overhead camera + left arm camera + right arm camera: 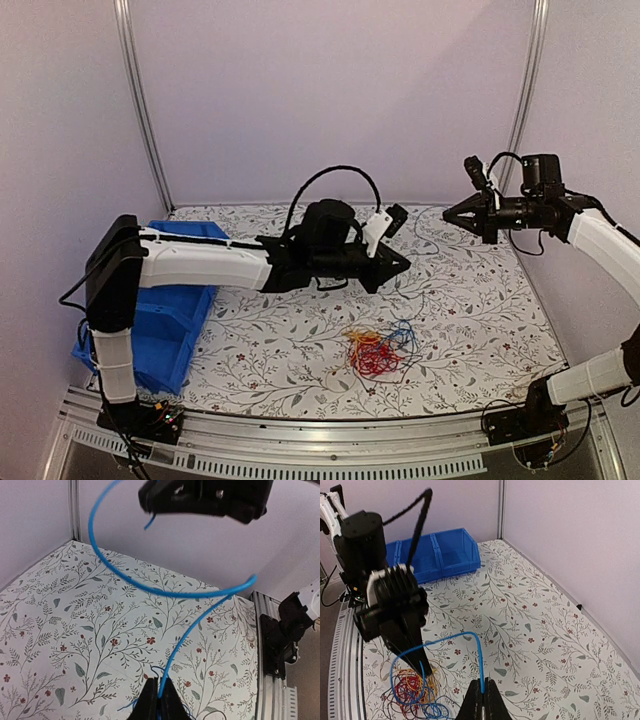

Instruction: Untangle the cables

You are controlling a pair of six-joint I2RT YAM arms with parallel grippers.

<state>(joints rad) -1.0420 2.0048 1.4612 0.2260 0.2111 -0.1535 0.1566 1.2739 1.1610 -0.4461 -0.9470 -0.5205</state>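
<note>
The cables [378, 350] lie as a small clump of red, yellow and blue wires on the flowered table, near the front middle; the clump also shows in the right wrist view [412, 692]. One blue cable [165, 592] is lifted out of it and hangs in a loose arc between both grippers. My left gripper [398, 264] is shut on one part of it, the cable rising from between its tips [159, 684]. My right gripper [450, 213], raised at the back right, is shut on the blue cable [479, 650] near its end [483, 684].
A blue bin [185, 228] stands at the table's left edge, under my left arm; it shows in the right wrist view too [455, 555]. Metal frame posts [140, 100] and white walls close the back and sides. A metal rail [330, 432] runs along the front edge.
</note>
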